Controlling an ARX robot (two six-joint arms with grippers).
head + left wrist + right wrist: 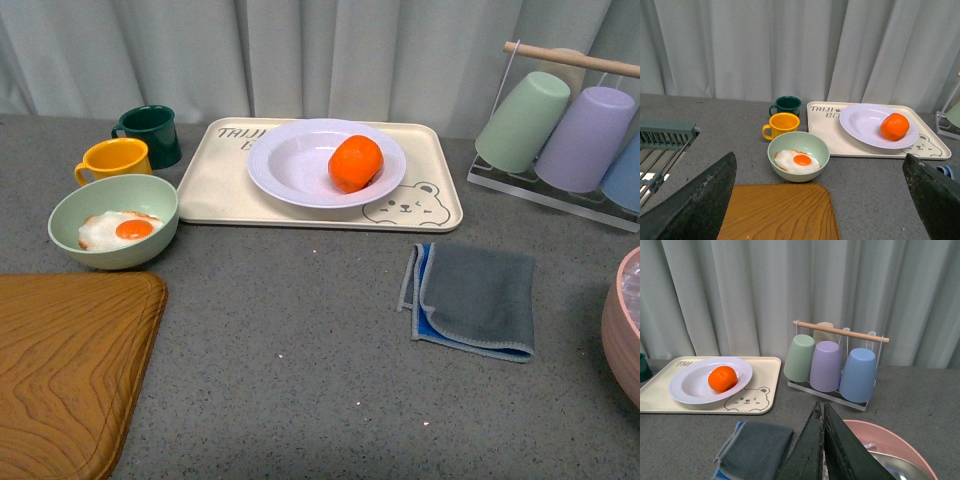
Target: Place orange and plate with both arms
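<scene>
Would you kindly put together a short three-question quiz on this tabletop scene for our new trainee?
1. True or false: the round orange fruit lies inside the shallow white plate.
2. What does the plate rest on? A) brown wooden board B) cream rectangular bear tray C) folded grey cloth
3. Which arm's jaws are closed, going by the wrist views?

Key:
1. True.
2. B, the cream rectangular bear tray.
3. The right gripper is closed; the left gripper is wide open.
</scene>
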